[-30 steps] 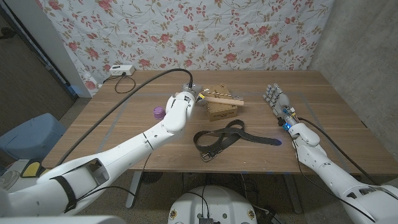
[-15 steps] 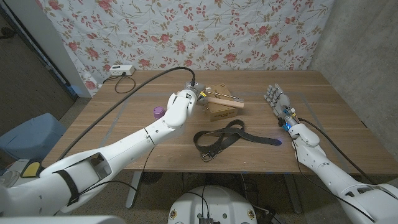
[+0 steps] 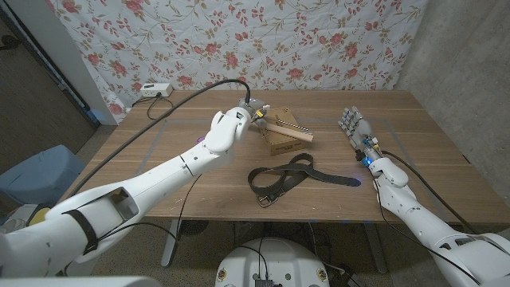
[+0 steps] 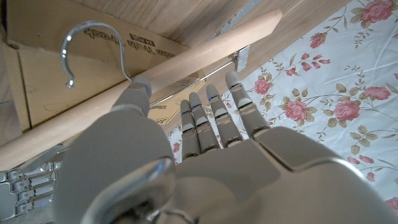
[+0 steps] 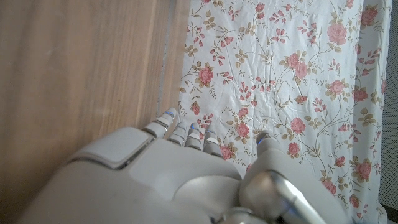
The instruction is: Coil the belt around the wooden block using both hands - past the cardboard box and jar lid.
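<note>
Robot's left hand (image 3: 253, 114) reaches over the cardboard box (image 3: 283, 137) near the middle of the table (image 3: 159, 159), toward its far edge; in the left wrist view the hand (image 4: 186, 155) has fingers (image 4: 214, 115) extended side by side, slightly apart, w/ thumb tip touching the wooden rod of a coat hanger (image 4: 155, 71) whose metal hook (image 4: 93, 43) lies over the box (image 4: 37, 81). Can't tell whether the rod is actually pinched. In the head view the hanger (image 3: 288, 132) slants across the box top. The black belt (image 3: 283, 177) lies in a loose loop on the table, nearer the front edge than the box, buckle end toward the front, apart from both hands. A purple lid (image 3: 202, 144) sits just beside the left forearm, toward the table's left edge. Right hand (image 3: 354, 127) stands near the right edge, fingers spread toward the far edge, holding nothing; right wrist view shows its palm side over the tabletop, w/ floral cloth (image 5: 280, 62) beyond. A white power strip (image 3: 156, 89) sits at the far left corner.
</note>
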